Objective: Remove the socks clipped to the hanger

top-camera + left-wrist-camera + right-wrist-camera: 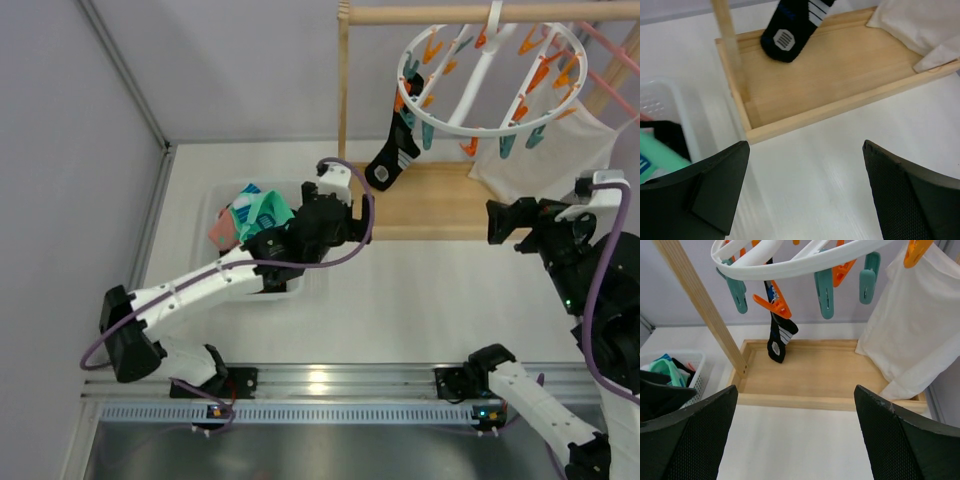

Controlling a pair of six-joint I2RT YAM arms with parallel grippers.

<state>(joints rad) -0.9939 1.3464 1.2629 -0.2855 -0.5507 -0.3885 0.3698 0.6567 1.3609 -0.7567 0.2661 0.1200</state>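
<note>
The round white hanger (490, 80) hangs from the wooden rail, with orange and teal pegs around it; it also shows in the right wrist view (790, 262). One black sock with white marks (393, 155) hangs clipped at its left side, toe over the wooden tray (790, 30) (777, 342). Teal socks (262, 210) and a pink sock (222, 232) lie in the white basket (215, 200). My left gripper (365, 212) (805, 165) is open and empty, low over the table just right of the basket. My right gripper (492, 222) (796, 410) is open and empty, facing the tray.
The wooden stand has a tray base (440, 205) and an upright post (344, 90). A large white cloth (540, 160) (910, 330) hangs at the right on a pink hanger. A grey wall runs along the left.
</note>
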